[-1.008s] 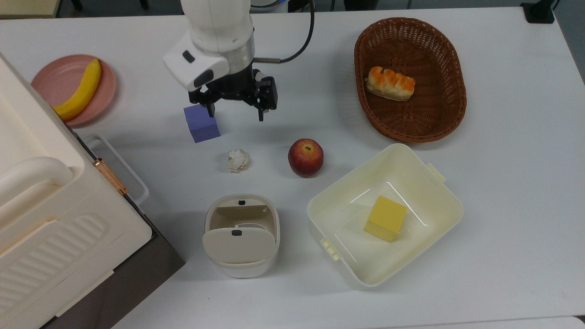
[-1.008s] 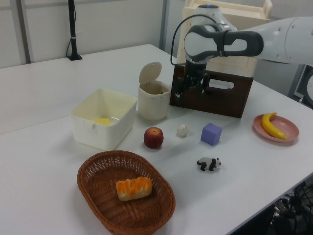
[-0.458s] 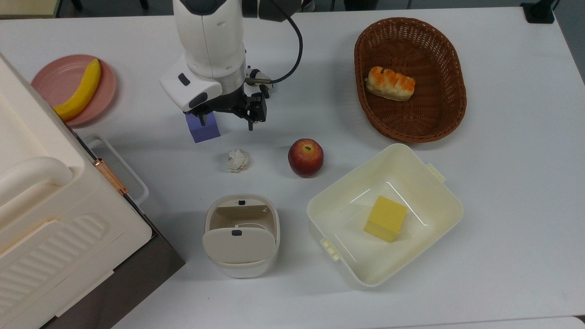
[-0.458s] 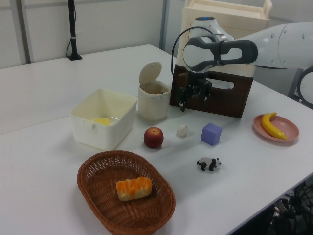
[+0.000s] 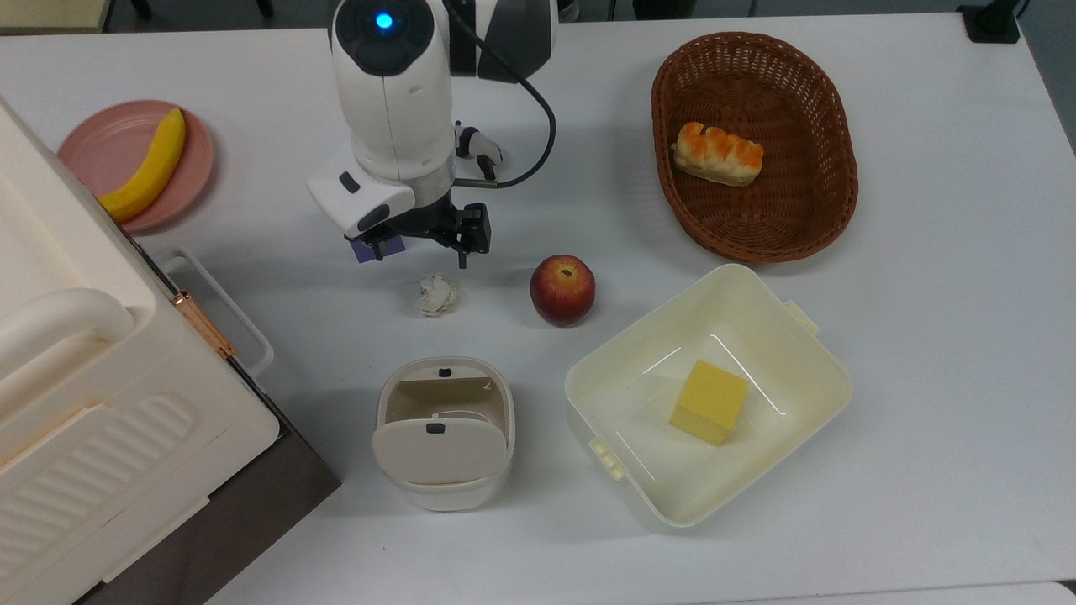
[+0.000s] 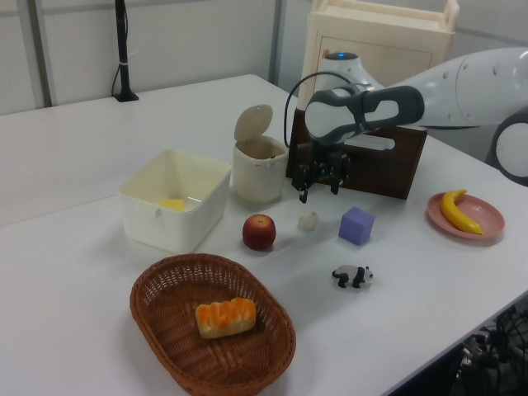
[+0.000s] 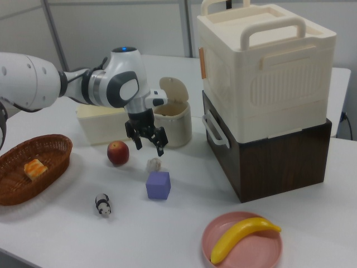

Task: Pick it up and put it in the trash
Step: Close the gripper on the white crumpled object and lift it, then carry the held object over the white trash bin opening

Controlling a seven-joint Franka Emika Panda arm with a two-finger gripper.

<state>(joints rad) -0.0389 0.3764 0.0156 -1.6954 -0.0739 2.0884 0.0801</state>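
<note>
The crumpled white paper ball (image 5: 438, 294) lies on the white table between a purple cube and a red apple; it also shows in the left view (image 6: 308, 220) and the right view (image 7: 153, 164). My gripper (image 5: 420, 255) hangs open just above the ball, a little toward the top view's upper edge, with nothing between its fingers (image 6: 318, 194) (image 7: 149, 148). The trash (image 5: 382, 403), a small cream bin with its flap lid tipped open, stands below the ball in the top view (image 6: 260, 169) (image 7: 174, 125).
The purple cube (image 6: 356, 225) sits partly under my wrist. Apple (image 5: 562, 290), cream tub (image 5: 580, 395) with a yellow block (image 5: 709, 402), wicker basket (image 5: 832, 210) with bread, pink plate (image 5: 92, 143) with banana, panda figurine (image 6: 353, 275), large stacked boxes (image 5: 84, 378).
My gripper has moved from above the purple cube toward the paper ball and lowered, staying open. Nothing on the table has shifted.
</note>
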